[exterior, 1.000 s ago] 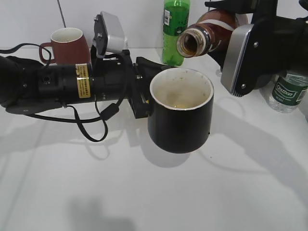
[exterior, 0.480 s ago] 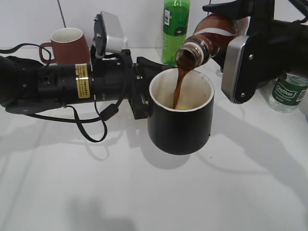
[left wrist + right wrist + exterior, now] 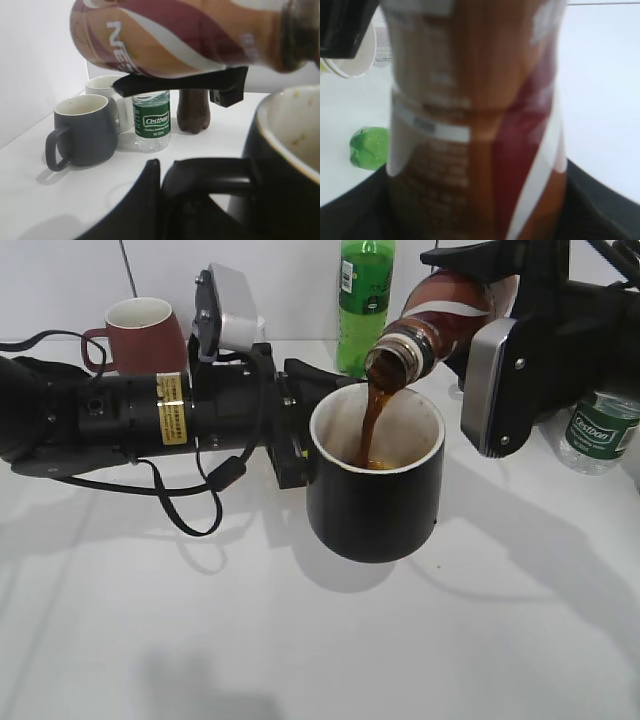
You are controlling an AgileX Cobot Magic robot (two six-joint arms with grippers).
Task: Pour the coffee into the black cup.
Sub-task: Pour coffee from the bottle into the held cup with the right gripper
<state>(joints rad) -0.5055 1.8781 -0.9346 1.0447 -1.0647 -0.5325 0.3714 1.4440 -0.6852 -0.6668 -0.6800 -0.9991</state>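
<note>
My left gripper (image 3: 300, 435) is shut on the loop handle (image 3: 210, 175) of the black cup (image 3: 375, 495) and holds it off the table in the middle of the exterior view. My right gripper (image 3: 495, 300) is shut on the coffee bottle (image 3: 440, 315) and holds it tilted, mouth down, over the cup. A brown stream of coffee (image 3: 370, 425) runs from the mouth into the cup and pools at the bottom. The bottle fills the top of the left wrist view (image 3: 180, 37) and the middle of the right wrist view (image 3: 475, 125).
A maroon mug (image 3: 140, 332) stands at the back left, a green soda bottle (image 3: 365, 300) behind the cup, a water bottle (image 3: 600, 435) at the right. The left wrist view shows a dark grey mug (image 3: 82, 132), a white mug (image 3: 107, 90), the water bottle (image 3: 151, 125) and a dark bottle (image 3: 195, 110).
The bottle has tipped further down. Coffee was not flowing a second ago, then began to pour, and now a pool of it lies in the cup. The left arm has held still.
</note>
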